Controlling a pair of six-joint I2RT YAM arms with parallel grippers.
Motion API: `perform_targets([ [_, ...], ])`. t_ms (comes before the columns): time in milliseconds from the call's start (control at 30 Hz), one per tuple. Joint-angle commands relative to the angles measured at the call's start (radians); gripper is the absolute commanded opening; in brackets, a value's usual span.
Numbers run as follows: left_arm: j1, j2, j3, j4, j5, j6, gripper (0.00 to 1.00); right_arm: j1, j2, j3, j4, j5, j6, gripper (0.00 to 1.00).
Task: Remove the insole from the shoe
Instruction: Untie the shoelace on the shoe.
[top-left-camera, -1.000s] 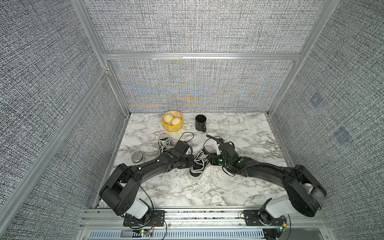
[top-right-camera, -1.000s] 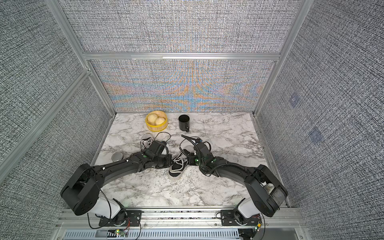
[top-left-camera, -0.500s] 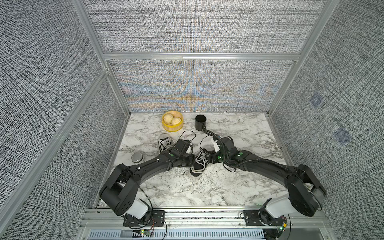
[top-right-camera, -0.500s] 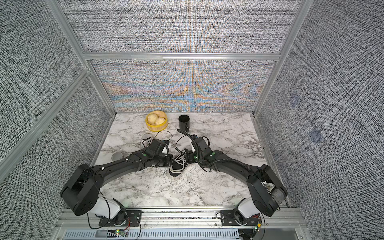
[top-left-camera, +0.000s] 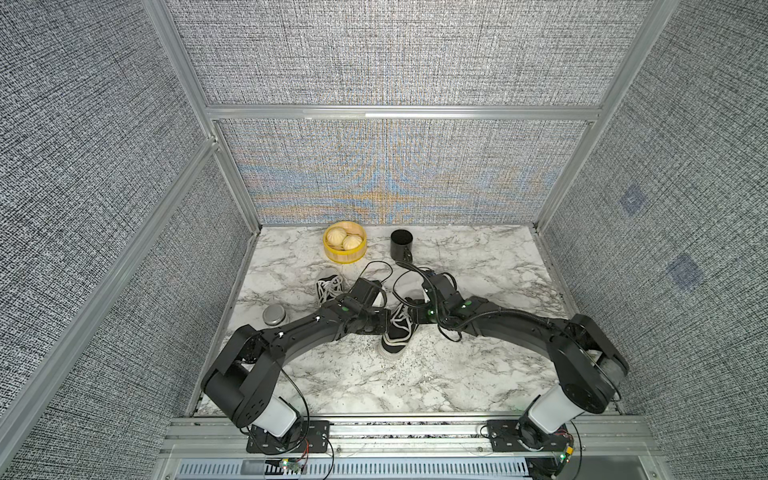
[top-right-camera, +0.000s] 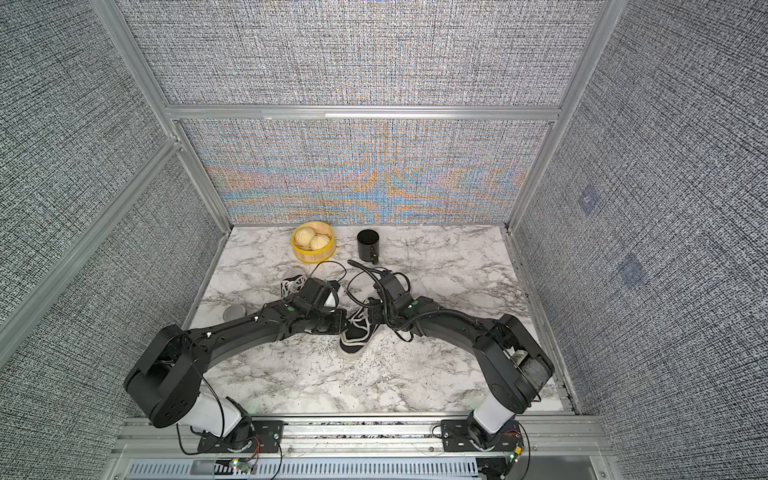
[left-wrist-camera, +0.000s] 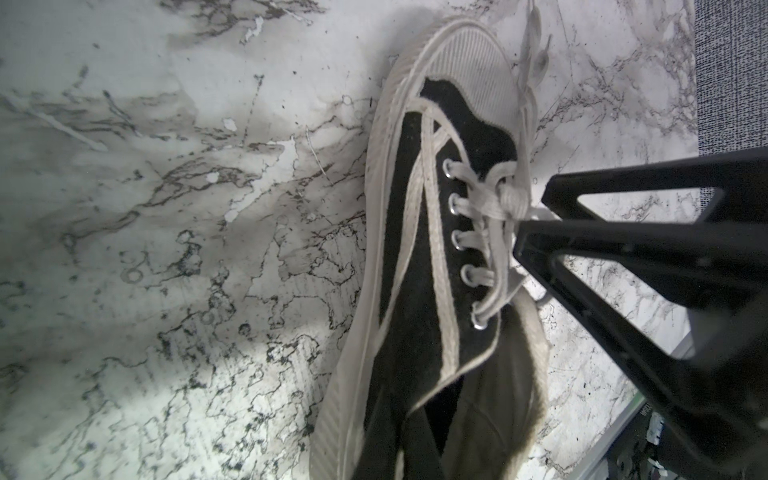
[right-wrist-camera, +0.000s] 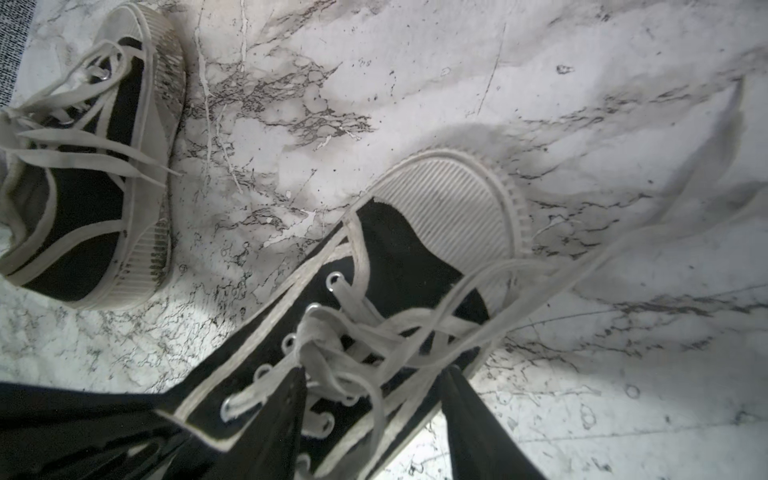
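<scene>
The right gripper has opened within the last second and moved over the black sneaker. Its fingers now stand apart on both sides of the laces. The left gripper is closed at the laces. The insole is hidden, probably still inside the sneaker.

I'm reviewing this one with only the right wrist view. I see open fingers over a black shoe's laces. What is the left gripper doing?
Observer: The left gripper is shut, right at the laces of the same shoe.
Operator: What stands further back?
Observer: A yellow basket holding buns, with a black mug beside it, near the back wall.
Operator: Anything else out of my frame?
Observer: A round grey tin lies on the table, near its left edge.
</scene>
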Motion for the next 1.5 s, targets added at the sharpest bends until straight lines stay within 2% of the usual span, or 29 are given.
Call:
perform_targets([
  [0, 0.001, -0.002, 0.002, 0.025, 0.004, 0.010, 0.00, 0.003, 0.015, 0.010, -0.011, 0.030, 0.007, 0.55],
  [267, 0.001, -0.003, 0.008, 0.022, -0.005, 0.011, 0.00, 0.012, -0.028, -0.018, 0.000, -0.020, -0.034, 0.57],
  [433, 0.001, 0.004, 0.016, 0.025, -0.004, 0.014, 0.00, 0.021, -0.006, -0.009, -0.048, 0.002, -0.064, 0.59],
  [667, 0.001, -0.005, 0.014, 0.022, -0.010, 0.015, 0.00, 0.030, 0.099, 0.100, -0.153, 0.197, -0.028, 0.56],
  [933, 0.000, -0.029, -0.032, 0.031, 0.005, -0.014, 0.00, 0.016, 0.137, 0.187, -0.225, 0.550, 0.154, 0.53],
  [1067, -0.002, -0.031, -0.040, -0.002, 0.005, 0.000, 0.00, -0.034, 0.140, 0.220, -0.226, 0.630, 0.181, 0.53],
  [1300, -0.001, -0.041, -0.056, -0.018, -0.005, 0.003, 0.00, -0.152, 0.113, 0.244, -0.192, 0.610, 0.154, 0.55],
  [1367, -0.001, -0.041, -0.057, -0.015, -0.007, 0.000, 0.00, -0.191, 0.109, 0.251, -0.186, 0.590, 0.141, 0.61],
  [1467, -0.001, -0.039, -0.056, -0.011, -0.009, -0.001, 0.00, -0.257, 0.114, 0.259, -0.175, 0.549, 0.106, 0.64],
])
